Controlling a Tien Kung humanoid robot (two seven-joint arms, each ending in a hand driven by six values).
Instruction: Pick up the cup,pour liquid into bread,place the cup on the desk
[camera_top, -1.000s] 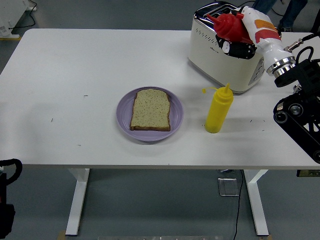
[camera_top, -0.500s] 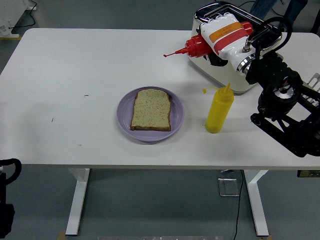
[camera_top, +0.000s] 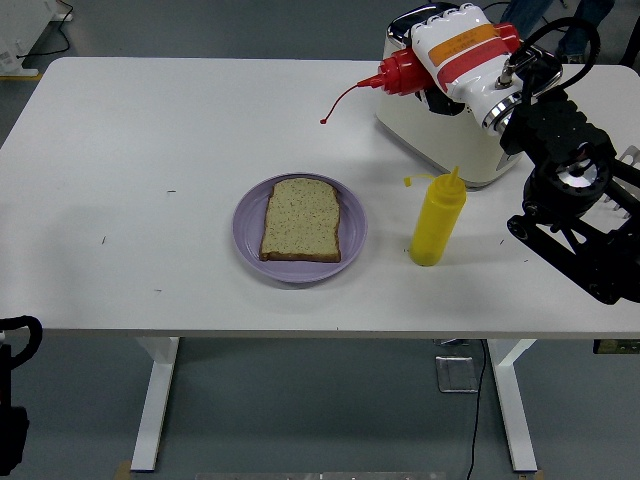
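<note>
White and orange-banded, the right robot hand is wrapped around a red squeeze bottle, held on its side above the far right of the tabletop, nozzle pointing left. A thin red cap strap arcs from the nozzle and ends in its small cap in mid-air, up and to the right of the bread, not over it. The black arm bends up from the right edge to reach this pose.

Nearer the camera and below the robot hand, a yellow squeeze bottle stands upright, cap off to its side. Left of that, well down-left of the robot hand, a slice of bread lies flat on a purple plate. Directly beneath and behind the robot hand sits a cream toaster.

The left robot hand shows only as a black shape at the lower left corner, below the table edge; I cannot tell how it is set. Beyond the tabletop, grey floor.
</note>
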